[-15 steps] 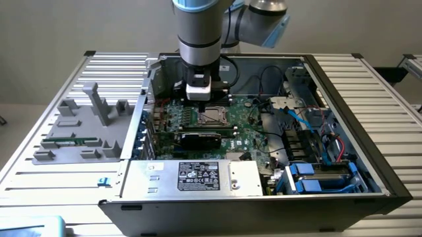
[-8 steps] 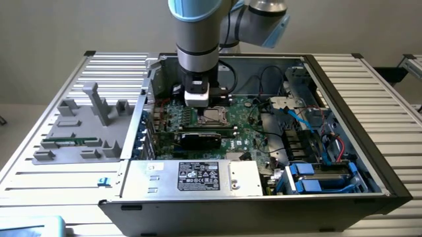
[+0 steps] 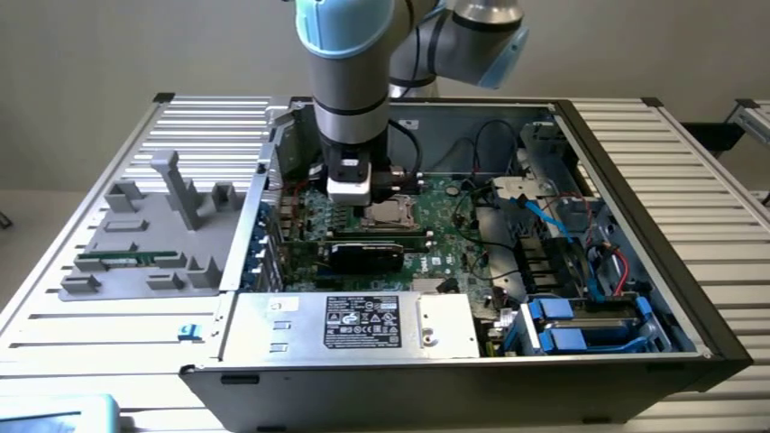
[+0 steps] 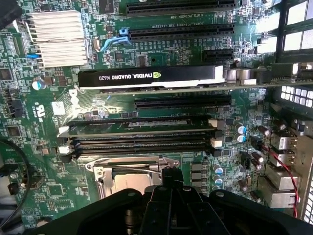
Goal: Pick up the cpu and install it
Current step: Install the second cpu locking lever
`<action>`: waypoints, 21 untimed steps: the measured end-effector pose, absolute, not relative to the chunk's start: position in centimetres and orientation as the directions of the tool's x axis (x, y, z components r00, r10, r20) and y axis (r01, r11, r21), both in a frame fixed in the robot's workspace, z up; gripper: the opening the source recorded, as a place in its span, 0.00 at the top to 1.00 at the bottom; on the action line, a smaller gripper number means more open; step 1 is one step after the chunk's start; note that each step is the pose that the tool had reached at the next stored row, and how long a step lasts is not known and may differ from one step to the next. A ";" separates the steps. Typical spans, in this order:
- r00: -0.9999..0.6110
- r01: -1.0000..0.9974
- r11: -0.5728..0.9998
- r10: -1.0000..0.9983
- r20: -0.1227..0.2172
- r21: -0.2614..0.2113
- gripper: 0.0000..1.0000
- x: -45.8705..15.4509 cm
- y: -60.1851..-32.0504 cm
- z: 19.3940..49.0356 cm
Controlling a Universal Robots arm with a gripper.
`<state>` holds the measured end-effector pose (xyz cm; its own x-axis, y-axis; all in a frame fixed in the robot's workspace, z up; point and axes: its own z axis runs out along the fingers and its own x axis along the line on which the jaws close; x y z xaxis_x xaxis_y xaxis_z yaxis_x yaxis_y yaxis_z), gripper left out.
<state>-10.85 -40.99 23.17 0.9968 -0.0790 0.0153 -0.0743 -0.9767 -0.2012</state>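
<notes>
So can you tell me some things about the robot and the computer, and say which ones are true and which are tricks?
1. The computer case has its side open, so you can see the green board inside. True.
2. The gripper is hanging over the grey tray outside the case. False: it is down inside the case, right above the cpu socket.
3. A black graphics card is standing in a slot on the board. True.
4. The gripper's jaws are spread wide open. False: they are shut.
5. The grey tray sits at the exterior view's right of the case. False: it sits at the exterior view's left.
</notes>
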 end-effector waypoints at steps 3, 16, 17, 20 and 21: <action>0.997 -0.074 -0.977 -0.079 0.015 -0.202 0.89 -11.0 -41.0 22.6; 0.997 -0.074 -0.973 -0.079 0.014 -0.218 0.89 -11.6 -41.0 21.1; 0.997 -0.074 -0.973 -0.079 0.014 -0.219 0.89 -11.6 -41.0 21.1; 0.997 -0.074 -0.972 -0.079 0.014 -0.224 0.89 -11.6 -41.0 20.8; 0.997 -0.074 -0.972 -0.079 0.013 -0.225 0.89 -11.6 -41.0 20.8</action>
